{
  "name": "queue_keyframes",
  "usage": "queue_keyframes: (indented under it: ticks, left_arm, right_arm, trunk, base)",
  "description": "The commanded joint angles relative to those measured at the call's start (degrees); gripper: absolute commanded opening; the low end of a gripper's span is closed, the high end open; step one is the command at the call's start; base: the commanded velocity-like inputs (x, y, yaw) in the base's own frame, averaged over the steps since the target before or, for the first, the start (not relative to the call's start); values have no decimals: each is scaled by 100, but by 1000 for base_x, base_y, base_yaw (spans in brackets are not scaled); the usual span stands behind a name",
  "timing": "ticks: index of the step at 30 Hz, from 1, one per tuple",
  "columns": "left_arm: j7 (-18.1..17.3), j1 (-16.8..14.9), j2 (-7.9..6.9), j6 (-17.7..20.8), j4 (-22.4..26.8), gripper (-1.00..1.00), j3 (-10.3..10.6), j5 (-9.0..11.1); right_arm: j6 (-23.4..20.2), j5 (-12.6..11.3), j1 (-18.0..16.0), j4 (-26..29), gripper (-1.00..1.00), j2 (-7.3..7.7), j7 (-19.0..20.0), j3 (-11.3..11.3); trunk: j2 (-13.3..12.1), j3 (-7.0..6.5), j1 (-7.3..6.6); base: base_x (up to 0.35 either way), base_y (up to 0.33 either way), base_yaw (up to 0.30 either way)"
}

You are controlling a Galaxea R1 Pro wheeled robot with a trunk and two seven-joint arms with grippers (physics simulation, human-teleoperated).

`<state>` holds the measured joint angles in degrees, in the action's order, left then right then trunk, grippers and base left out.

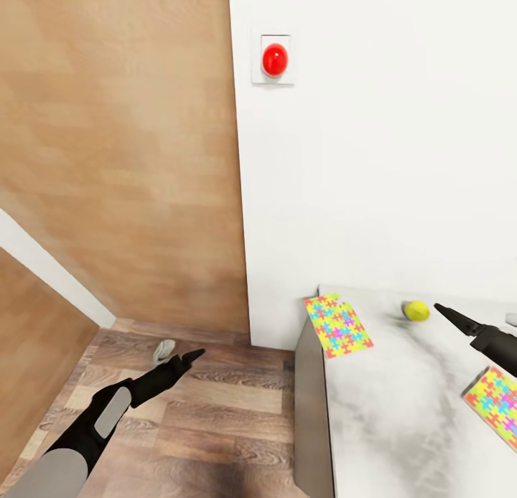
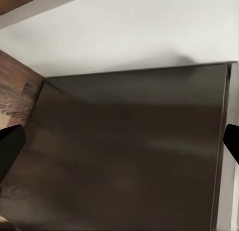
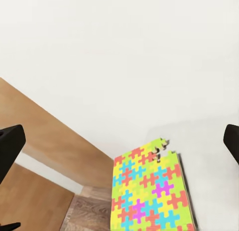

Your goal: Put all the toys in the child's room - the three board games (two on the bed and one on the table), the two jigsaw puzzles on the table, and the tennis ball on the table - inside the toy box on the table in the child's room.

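One jigsaw puzzle (image 1: 337, 325) (image 3: 149, 191) lies flat at the far left corner of the pale table (image 1: 402, 412). A second jigsaw puzzle (image 1: 495, 405) lies at the picture's right edge. The tennis ball (image 1: 416, 311) rests on the table by the wall. My right gripper (image 1: 439, 310) hovers just right of the ball, open and empty, its dark fingertips (image 3: 10, 146) wide apart. My left gripper (image 1: 192, 354) is low over the floor, left of the table, open and facing the table's dark side panel (image 2: 129, 156). The toy box, board games and bed are out of view.
A white wall with a red button (image 1: 274, 59) rises behind the table. A wooden panel (image 1: 122, 146) stands to the left. The small grey shape near my left gripper is part of the gripper.
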<state>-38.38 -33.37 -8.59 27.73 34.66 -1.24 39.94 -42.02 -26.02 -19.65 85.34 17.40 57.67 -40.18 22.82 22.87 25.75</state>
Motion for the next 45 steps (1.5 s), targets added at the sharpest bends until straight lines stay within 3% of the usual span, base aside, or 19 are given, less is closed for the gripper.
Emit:
queue_keyframes:
  ticks: [1, 9, 16, 25, 33, 45]
  left_arm:
    - [-8, -3, 1, 46, 0, 100, -9, 31]
    - [15, -3, 93, 46, 7, 100, 347, 25]
    - [20, -4, 213, 57, 77, 100, 485, 28]
    - [13, -10, 292, 126, 429, 100, 549, 30]
    - [-1, -10, 317, 462, 837, 100, 571, 31]
    - [-17, -12, 325, 661, 1031, 100, 574, 31]
  right_arm:
    - [-35, -19, -5, 0, 100, 1, 7, -4]
    - [-41, -18, -6, 0, 100, 1, 2, 0]
    - [-42, -17, -5, -1, 100, 1, 0, 1]
    - [-47, -17, -4, 0, 100, 1, -1, 1]
    - [-50, -17, -4, -1, 100, 1, -1, 1]
    - [-52, -17, -5, -2, 100, 1, -1, 1]
  trunk:
    - [9, 8, 4]
    - [9, 8, 4]
    - [9, 8, 4]
    - [9, 8, 4]
    - [9, 8, 4]
    - [9, 8, 4]
  base:
    - [83, 0, -1]
    - [42, 0, 0]
    - [15, 0, 0]
    - [5, 0, 0]
    - [2, 0, -27]
    - [0, 0, -187]
